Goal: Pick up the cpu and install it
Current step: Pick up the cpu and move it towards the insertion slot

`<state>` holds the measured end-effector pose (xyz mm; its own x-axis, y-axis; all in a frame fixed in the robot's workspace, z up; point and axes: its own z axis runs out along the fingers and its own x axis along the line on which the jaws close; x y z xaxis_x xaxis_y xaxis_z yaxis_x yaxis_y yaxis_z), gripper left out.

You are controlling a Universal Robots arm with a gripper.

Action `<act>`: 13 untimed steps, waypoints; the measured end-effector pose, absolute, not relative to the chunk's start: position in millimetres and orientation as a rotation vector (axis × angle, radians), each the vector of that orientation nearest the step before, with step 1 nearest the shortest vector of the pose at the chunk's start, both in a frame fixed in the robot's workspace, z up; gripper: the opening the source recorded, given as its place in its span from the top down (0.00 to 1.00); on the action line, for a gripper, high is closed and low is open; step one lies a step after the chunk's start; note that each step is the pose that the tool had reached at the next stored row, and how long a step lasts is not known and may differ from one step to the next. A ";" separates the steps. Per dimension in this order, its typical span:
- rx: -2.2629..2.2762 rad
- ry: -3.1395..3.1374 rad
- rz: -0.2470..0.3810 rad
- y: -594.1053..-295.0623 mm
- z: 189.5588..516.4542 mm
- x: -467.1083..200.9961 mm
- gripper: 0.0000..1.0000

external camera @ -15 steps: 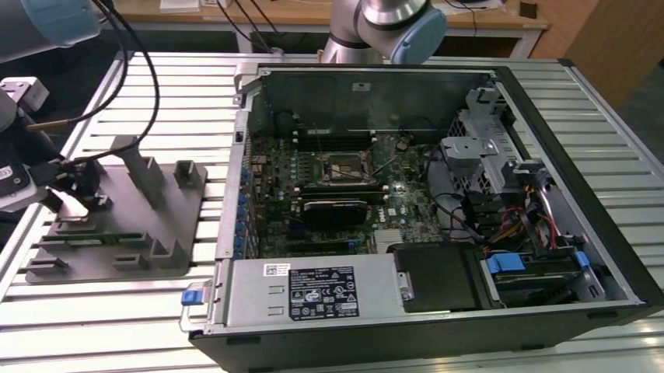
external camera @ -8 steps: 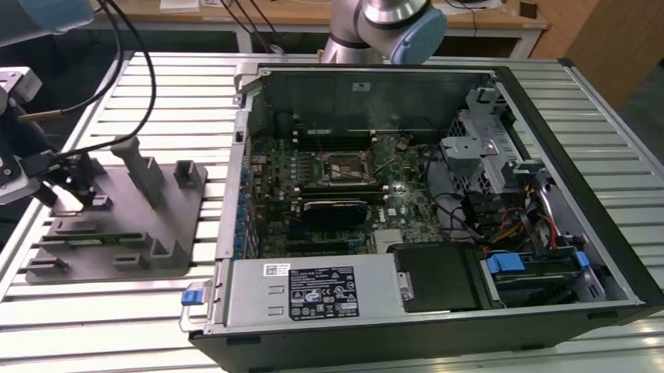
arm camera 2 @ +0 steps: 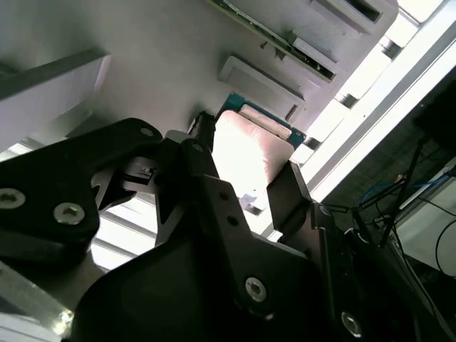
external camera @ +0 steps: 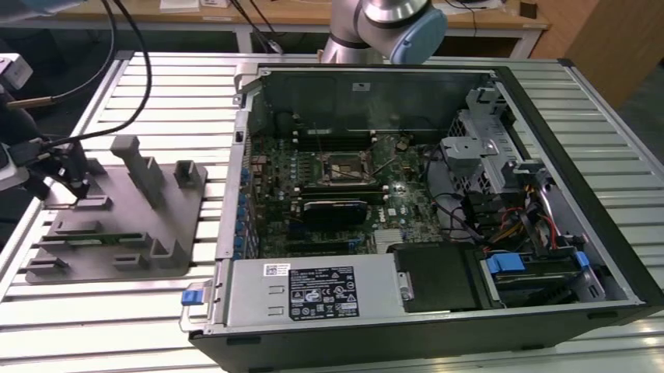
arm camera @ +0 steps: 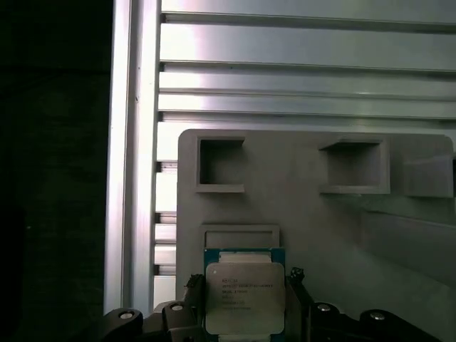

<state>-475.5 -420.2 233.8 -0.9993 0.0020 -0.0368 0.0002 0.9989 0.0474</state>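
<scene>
Exterior view's left: your gripper (external camera: 77,193) at the grey tray (external camera: 179,225).
Jaws closed on the cpu (arm camera: 244,298); upright tray posts (external camera: 140,167) stand just beside.

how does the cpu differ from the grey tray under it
The cpu has a shiny silver top; the grey tray is matte. The cpu is a small flat square; the tray is wider, with recesses and upright posts. Both sit outside the computer case.
</scene>
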 end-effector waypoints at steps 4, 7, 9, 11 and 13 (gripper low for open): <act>0.002 3.104 0.074 -420.2 242.8 -475.5 0.46; 0.002 3.104 0.074 -420.2 249.4 -475.5 0.46; 0.002 3.104 0.074 -420.2 253.5 -475.5 0.46; 0.002 3.104 0.074 -420.2 257.4 -475.5 0.46; 0.002 3.104 0.074 -420.2 261.0 -475.5 0.46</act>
<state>-475.5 -420.2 261.0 -0.9993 0.0019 -0.0368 0.0002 0.9989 0.0475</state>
